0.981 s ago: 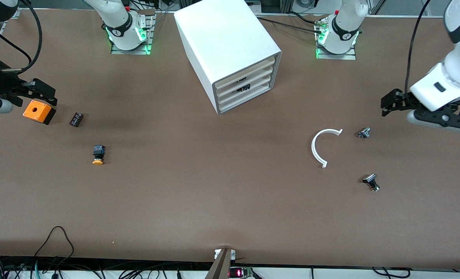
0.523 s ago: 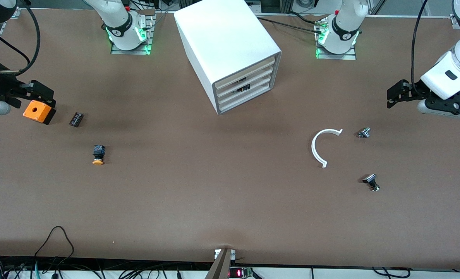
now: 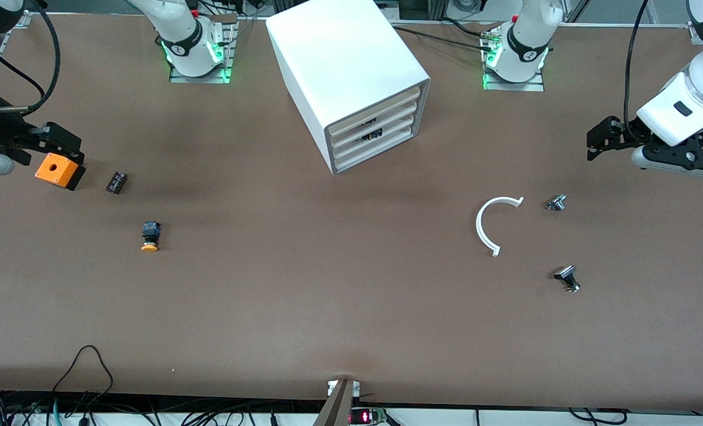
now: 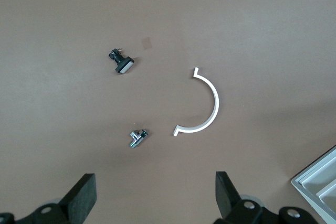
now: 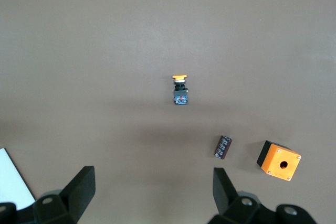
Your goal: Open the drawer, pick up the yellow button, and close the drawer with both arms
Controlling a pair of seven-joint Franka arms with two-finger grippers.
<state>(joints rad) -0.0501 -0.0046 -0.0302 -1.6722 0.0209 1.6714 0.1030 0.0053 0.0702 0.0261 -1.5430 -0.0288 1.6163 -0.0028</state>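
The left gripper [image 3: 601, 141], fingers spread and empty, has risen slightly at its table end, the right gripper [image 3: 61, 144] hangs open over the orange box [image 3: 59, 170], and you find the button [image 3: 150, 236] already on the table.

Orange-yellow capped black button [image 3: 150, 235]; white drawer cabinet [image 3: 351, 83]; brown table [image 3: 328, 296].

No readable text or labels.
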